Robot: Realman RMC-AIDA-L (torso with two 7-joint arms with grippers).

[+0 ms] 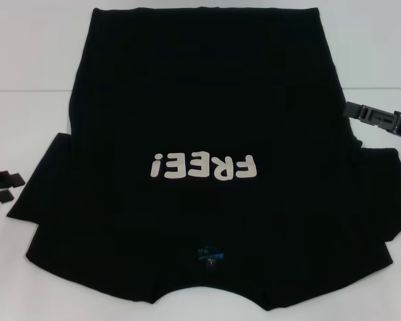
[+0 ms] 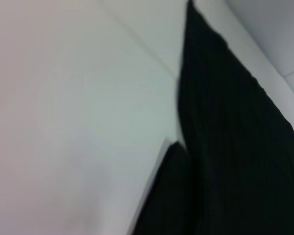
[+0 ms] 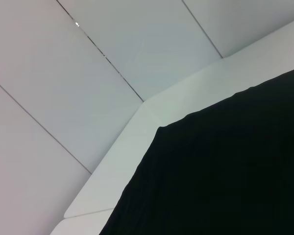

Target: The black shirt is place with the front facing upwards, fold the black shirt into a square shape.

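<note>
The black shirt (image 1: 200, 100) lies spread flat on the white table (image 1: 27, 67), front side up. Its cream letters "FREE!" (image 1: 204, 167) read upside down from my head, and the small blue neck label (image 1: 208, 255) is at the near edge. Both sleeves lie out to the sides. My left gripper (image 1: 10, 187) sits low at the table's left, slightly open, just off the left sleeve and holding nothing. My right gripper (image 1: 353, 111) hovers by the shirt's right edge, above the right sleeve. The left wrist view shows black shirt cloth (image 2: 235, 161) on the table, and the right wrist view shows a shirt corner (image 3: 225, 171).
White wall panels (image 3: 112, 58) rise behind the table's far edge. Bare table surface (image 1: 381, 47) shows on both sides of the shirt's far half.
</note>
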